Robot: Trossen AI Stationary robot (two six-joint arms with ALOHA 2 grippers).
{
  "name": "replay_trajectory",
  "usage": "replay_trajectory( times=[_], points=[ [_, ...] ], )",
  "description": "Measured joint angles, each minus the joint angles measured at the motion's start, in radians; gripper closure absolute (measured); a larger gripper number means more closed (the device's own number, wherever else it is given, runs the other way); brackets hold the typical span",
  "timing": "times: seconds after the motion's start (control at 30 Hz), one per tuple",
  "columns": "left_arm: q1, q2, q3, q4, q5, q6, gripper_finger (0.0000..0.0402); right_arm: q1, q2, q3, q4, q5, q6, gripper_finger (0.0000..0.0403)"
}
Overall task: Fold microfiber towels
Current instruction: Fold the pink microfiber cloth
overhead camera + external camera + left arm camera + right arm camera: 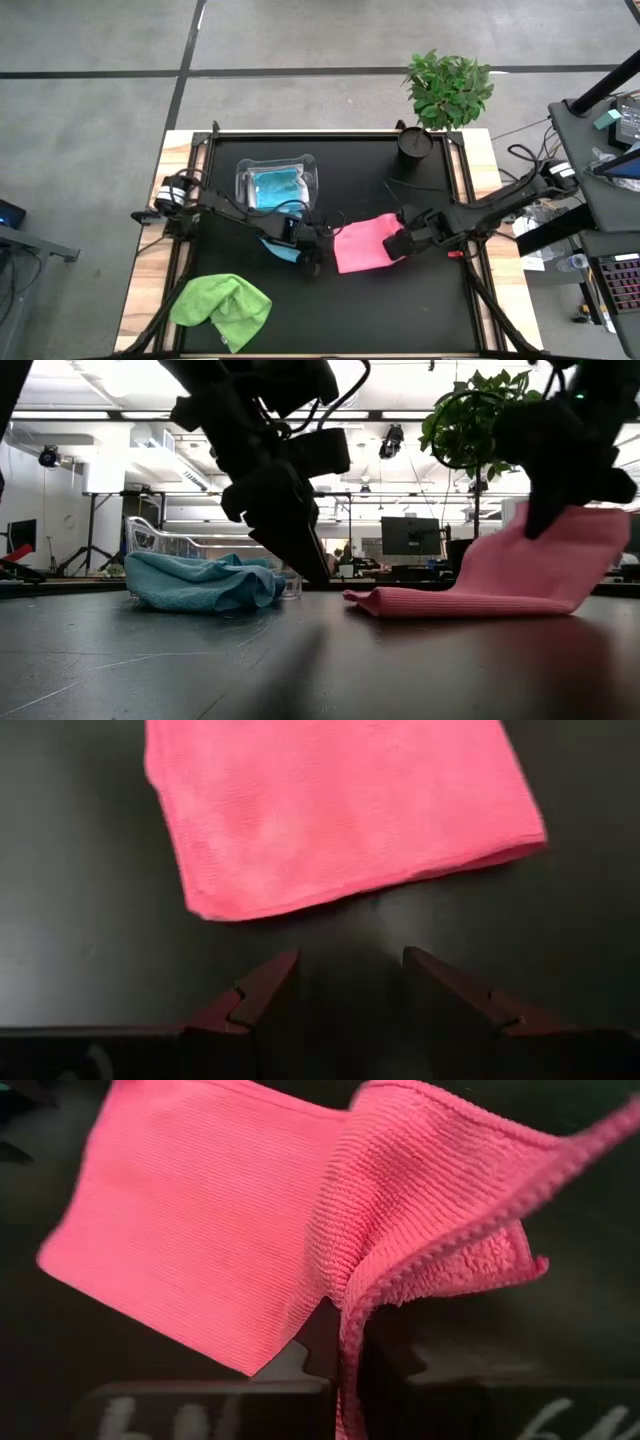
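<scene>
On the black table (340,310), five items and both arms are showing, listed here by size. The lime green towel (222,308) is lying crumpled at the near left corner, well apart from everything else. The clear plastic tub (245,172) is sitting left of centre toward the far edge, with a light blue towel (274,185) bunched inside it. The potted plant (447,90) is standing at the far right corner of the table.

The pink towel (362,243) is lying just right of centre. Most of it is resting flat; its right edge is being lifted clear of the table, as the low view shows, where the pink cloth (500,575) is rising to the right hand (545,510).

A second light blue towel (283,248) is lying in a loose heap beneath the left arm, between the tub and the pink towel; in the low view it (200,580) is sitting in front of the tub's wall.

The right hand (398,243) is pinching the lifted right edge of the pink towel, its fingers closed tight on the cloth; the right wrist view shows the hem (440,1245) folding up out of the jaws.

The left hand (312,262) is hanging low over the table just beside the pink towel's left edge. Its fingers (262,990) are standing apart, gripping nothing, with bare table between them and the towel (330,810) lying just beyond the tips.
</scene>
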Motion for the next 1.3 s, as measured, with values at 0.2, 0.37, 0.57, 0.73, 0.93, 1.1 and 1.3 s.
replay_trajectory(
  times=[0.2, 0.37, 0.57, 0.73, 0.93, 1.1, 1.3],
  points=[
    [-0.008, 0.014, -0.015, 0.066, 0.009, -0.004, 0.0238, -0.029, 0.149, 0.091, 0.036, 0.000, -0.061, 0.0390],
    [-0.009, 0.014, -0.014, 0.067, 0.014, -0.004, 0.0238, -0.050, 0.282, 0.193, 0.055, -0.001, -0.159, 0.0390],
    [-0.009, 0.036, -0.018, 0.084, 0.018, -0.006, 0.0238, -0.076, 0.434, 0.324, 0.045, -0.001, -0.251, 0.0390],
    [-0.008, 0.047, -0.018, 0.094, 0.035, -0.007, 0.0238, -0.092, 0.533, 0.419, 0.000, 0.000, -0.270, 0.0390],
    [-0.008, 0.047, -0.018, 0.096, 0.036, -0.007, 0.0238, -0.101, 0.593, 0.484, -0.029, 0.000, -0.297, 0.0390],
    [-0.008, 0.047, -0.018, 0.100, 0.036, -0.007, 0.0238, -0.103, 0.592, 0.491, -0.034, 0.000, -0.306, 0.0369],
    [-0.008, 0.047, -0.018, 0.112, 0.038, -0.007, 0.0238, -0.103, 0.578, 0.491, -0.021, -0.008, -0.288, 0.0301]
  ],
)
